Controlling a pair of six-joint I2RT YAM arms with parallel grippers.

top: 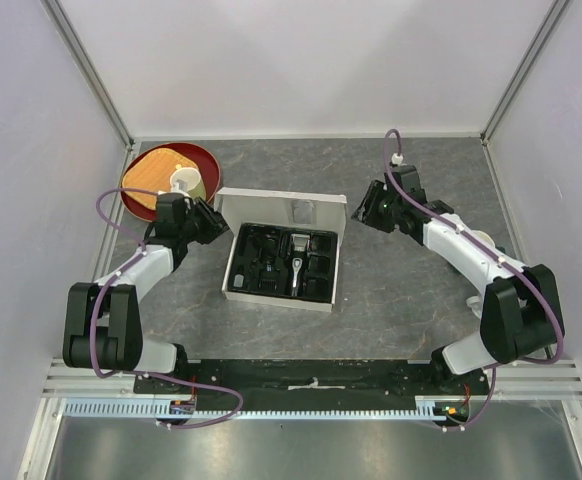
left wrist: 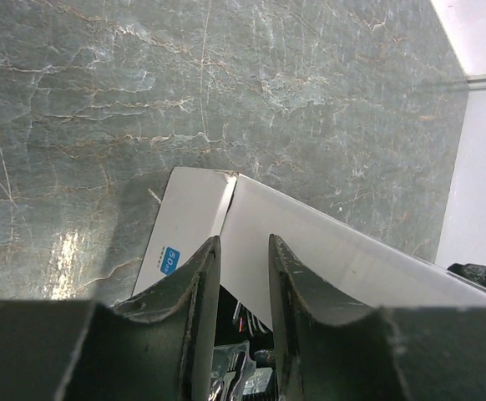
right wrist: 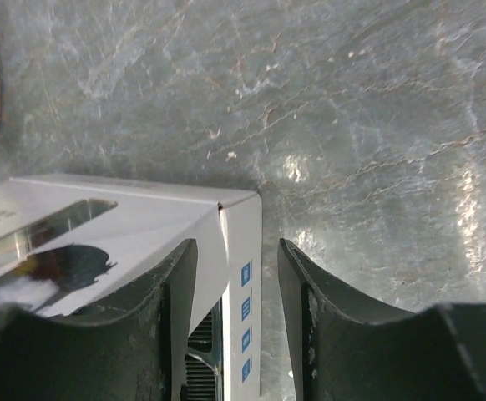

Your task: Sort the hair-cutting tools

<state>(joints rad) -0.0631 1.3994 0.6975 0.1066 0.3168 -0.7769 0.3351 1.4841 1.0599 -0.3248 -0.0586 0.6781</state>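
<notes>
— How many clippers do we see?
— One clipper [top: 297, 262]. It lies in the middle of the one box [top: 281, 206]. Small black combs [top: 261, 250] sit beside it in the box. We can't count them.
— And our two claws?
— The left claw [left wrist: 243, 242], at the box's left corner, is open a little and holds nothing. The right claw [right wrist: 239, 246], at the box's right side, is open wider and holds nothing too.
</notes>
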